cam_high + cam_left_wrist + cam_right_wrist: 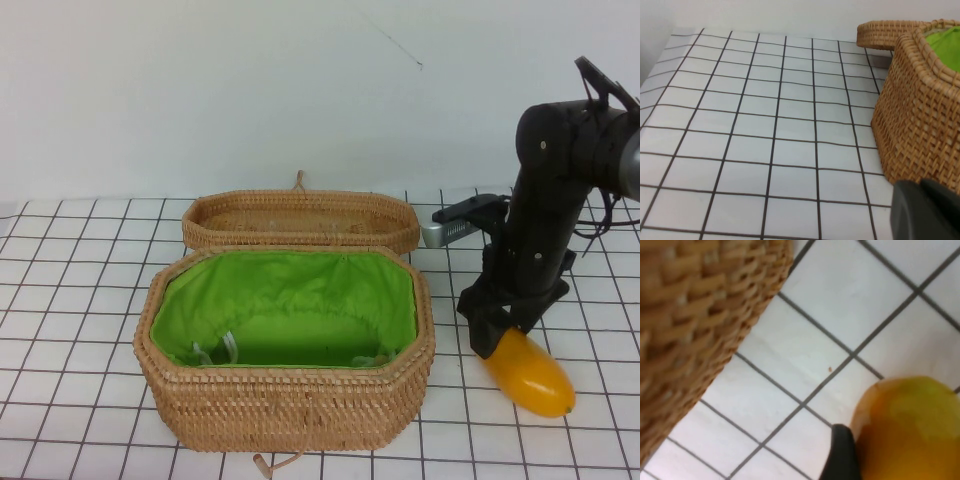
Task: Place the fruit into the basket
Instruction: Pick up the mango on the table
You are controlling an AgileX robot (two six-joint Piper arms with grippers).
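The fruit (530, 378), a glossy yellow-orange mango, lies on the gridded table to the right of the basket (290, 405). The basket is tan wicker with a bright green lining (290, 300) and stands open. My right gripper (500, 338) is down on the fruit's near-basket end and shut on it. In the right wrist view one dark finger (841, 455) presses against the fruit (910, 430), with the basket wall (690, 315) close by. My left gripper (922, 210) is raised beside the basket's left wall (925, 115), shut and empty; it is out of the high view.
The shallow wicker lid (300, 222) lies behind the basket, touching its back rim; it also shows in the left wrist view (885, 34). The right arm (550, 200) rises above the fruit. Open gridded table (740, 125) extends left of the basket.
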